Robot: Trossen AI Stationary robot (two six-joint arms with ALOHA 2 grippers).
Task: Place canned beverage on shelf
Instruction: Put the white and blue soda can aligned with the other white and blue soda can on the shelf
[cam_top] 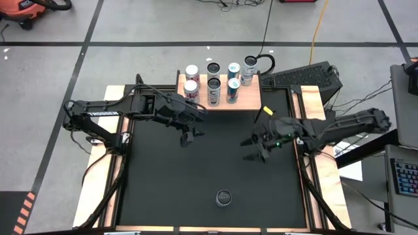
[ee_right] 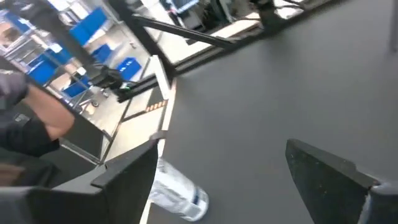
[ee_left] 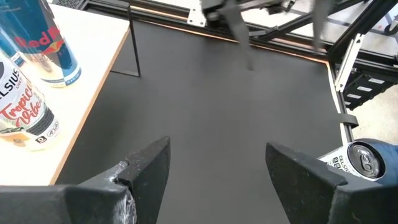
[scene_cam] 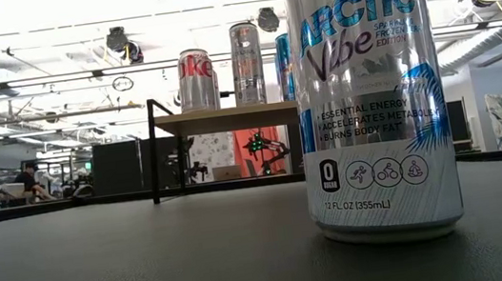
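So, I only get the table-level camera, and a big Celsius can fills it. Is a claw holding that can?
Observer: No. From above, the can stands alone on the black mat, untouched.
Operator: Where are the claws, then?
Observer: The left claw and right claw hang over mid-table, nearer the shelf than the can.
Operator: Carrying anything?
Observer: Nothing. Their wrist cameras show both open and empty.
Operator: How many cans are up on the shelf?
Observer: I count seven shelf cans from above.
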